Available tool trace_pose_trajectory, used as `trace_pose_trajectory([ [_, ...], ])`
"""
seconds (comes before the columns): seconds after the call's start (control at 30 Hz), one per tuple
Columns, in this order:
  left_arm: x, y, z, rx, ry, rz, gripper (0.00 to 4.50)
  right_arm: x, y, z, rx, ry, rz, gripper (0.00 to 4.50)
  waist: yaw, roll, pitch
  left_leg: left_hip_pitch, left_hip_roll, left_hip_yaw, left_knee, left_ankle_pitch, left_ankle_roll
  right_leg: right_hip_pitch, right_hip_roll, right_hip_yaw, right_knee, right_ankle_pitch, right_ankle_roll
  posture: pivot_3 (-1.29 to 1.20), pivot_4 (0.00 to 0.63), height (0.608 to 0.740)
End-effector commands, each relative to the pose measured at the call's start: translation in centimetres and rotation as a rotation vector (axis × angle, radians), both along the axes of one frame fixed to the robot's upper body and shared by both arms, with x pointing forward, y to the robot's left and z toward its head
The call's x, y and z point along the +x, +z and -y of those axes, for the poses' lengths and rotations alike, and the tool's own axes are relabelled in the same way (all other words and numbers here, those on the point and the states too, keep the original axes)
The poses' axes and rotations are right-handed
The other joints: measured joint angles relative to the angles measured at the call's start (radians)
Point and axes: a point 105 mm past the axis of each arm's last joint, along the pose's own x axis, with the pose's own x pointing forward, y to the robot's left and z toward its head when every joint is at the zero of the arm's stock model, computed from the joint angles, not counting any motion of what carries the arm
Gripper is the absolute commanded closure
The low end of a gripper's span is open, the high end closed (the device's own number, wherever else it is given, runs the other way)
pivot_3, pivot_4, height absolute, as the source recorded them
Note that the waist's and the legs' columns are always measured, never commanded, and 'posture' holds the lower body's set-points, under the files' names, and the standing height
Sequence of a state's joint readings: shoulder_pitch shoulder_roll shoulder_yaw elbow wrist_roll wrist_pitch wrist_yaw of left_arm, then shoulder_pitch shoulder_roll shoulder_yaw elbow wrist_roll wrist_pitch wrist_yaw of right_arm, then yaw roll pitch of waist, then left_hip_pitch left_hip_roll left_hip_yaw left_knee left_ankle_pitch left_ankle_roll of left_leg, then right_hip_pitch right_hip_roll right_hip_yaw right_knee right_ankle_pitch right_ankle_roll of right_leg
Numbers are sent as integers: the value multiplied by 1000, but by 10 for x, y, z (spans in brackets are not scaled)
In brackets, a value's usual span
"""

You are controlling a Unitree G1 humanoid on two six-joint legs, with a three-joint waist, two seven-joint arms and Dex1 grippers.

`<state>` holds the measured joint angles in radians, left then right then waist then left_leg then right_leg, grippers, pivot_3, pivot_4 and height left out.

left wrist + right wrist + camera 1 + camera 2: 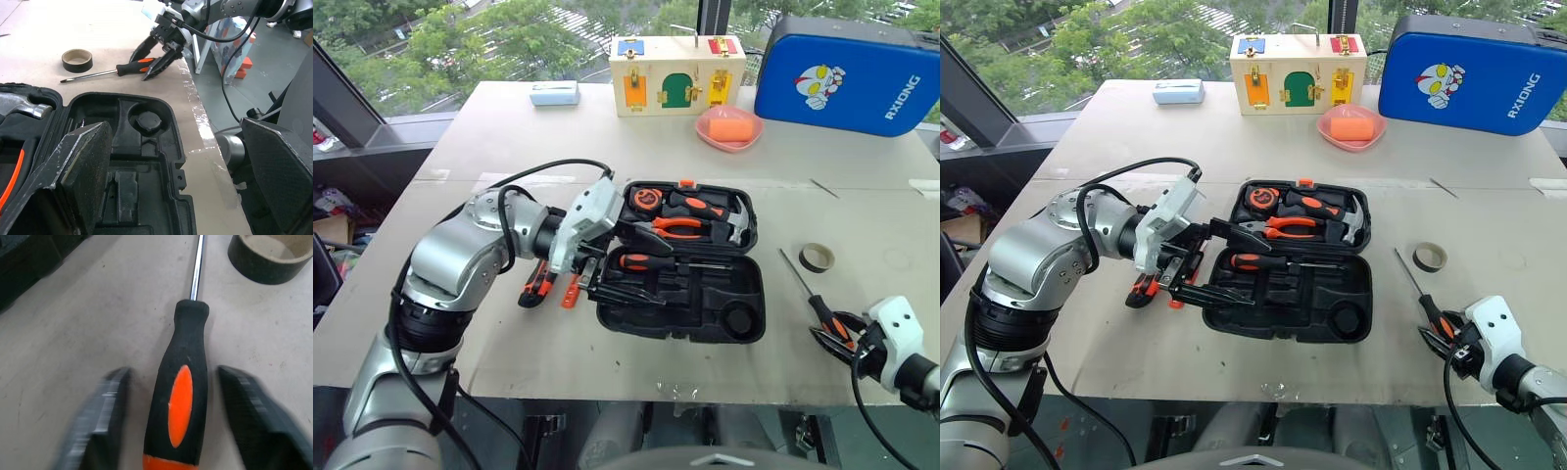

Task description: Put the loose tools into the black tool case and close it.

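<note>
The black tool case [756, 294] lies open mid-table. Its far half holds pliers, a hammer and a tape measure, and an orange-and-black screwdriver [651, 262] lies in the near half. My left gripper [651, 269] hangs open over the case's left edge. Just left of the case, beneath that arm, lie a black-orange utility knife [536, 282] and a slim orange tester screwdriver [573, 290]. At the front right, a second long screwdriver [800, 282] lies on the table. Its handle [181, 396] sits between the fingers of my right gripper [832, 328], with gaps on both sides. A dark tape roll [817, 258] rests beyond it.
At the back stand a large blue padded case [847, 73], a wooden latch box [675, 73], a pink dish [729, 129] and a small pale box [554, 93]. The table's front edge [195, 112] runs close to the right gripper.
</note>
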<state>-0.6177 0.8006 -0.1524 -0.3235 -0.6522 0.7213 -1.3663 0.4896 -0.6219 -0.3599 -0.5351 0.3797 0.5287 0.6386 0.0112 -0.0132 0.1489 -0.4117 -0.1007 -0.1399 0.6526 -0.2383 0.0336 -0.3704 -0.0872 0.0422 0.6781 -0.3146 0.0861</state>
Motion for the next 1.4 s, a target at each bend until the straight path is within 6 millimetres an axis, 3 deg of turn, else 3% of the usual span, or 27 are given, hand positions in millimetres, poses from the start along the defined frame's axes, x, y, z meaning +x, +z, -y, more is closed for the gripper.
trace_pose_trajectory([
  [0.03,-3,6,-6,-5,7,25,0,3,8,9,-26,-43,37,4034,0,0,0,0,0,0,0,0,0,0,0,0,0,0,0,0,150,735],
  [0.13,-1,4,-17,12,43,14,0,14,38,11,-7,0,128,4012,-2,1,1,0,0,0,0,0,0,0,0,1,0,0,0,0,150,735],
  [0.23,0,2,-32,41,89,1,0,29,73,5,-35,157,211,4012,-17,4,2,-1,0,0,-1,0,0,-1,0,1,1,0,0,0,150,735],
  [0.33,-3,0,-48,79,134,-13,0,48,108,-23,-67,477,271,4012,-30,4,3,0,0,2,-1,0,0,0,1,2,0,0,0,0,150,735],
  [0.4,-5,0,-52,89,152,-19,0,54,115,-41,-111,669,264,4012,-31,5,4,0,1,2,-2,0,0,-1,1,1,0,0,0,0,150,735],
  [0.6,-12,0,-56,107,193,-15,0,89,110,-97,-155,993,237,4012,-31,3,5,-5,1,1,-1,0,-1,-4,0,-1,-3,0,0,0,150,735],
  [0.8,-12,-2,-59,113,246,4,0,95,88,-136,-170,1074,146,4012,-22,2,6,-5,1,1,-1,0,-1,-7,0,-1,-1,0,0,0,150,735],
  [1.07,-11,0,-55,86,277,17,0,80,70,-143,-192,1060,29,4012,-25,2,6,-5,1,1,-1,1,-1,-8,0,0,1,0,0,0,150,735],
  [1.4,-10,1,-51,74,269,18,0,84,55,-144,-225,1001,-16,4012,-25,2,6,-5,1,1,-2,1,-1,-8,0,1,1,0,0,0,150,735],
])
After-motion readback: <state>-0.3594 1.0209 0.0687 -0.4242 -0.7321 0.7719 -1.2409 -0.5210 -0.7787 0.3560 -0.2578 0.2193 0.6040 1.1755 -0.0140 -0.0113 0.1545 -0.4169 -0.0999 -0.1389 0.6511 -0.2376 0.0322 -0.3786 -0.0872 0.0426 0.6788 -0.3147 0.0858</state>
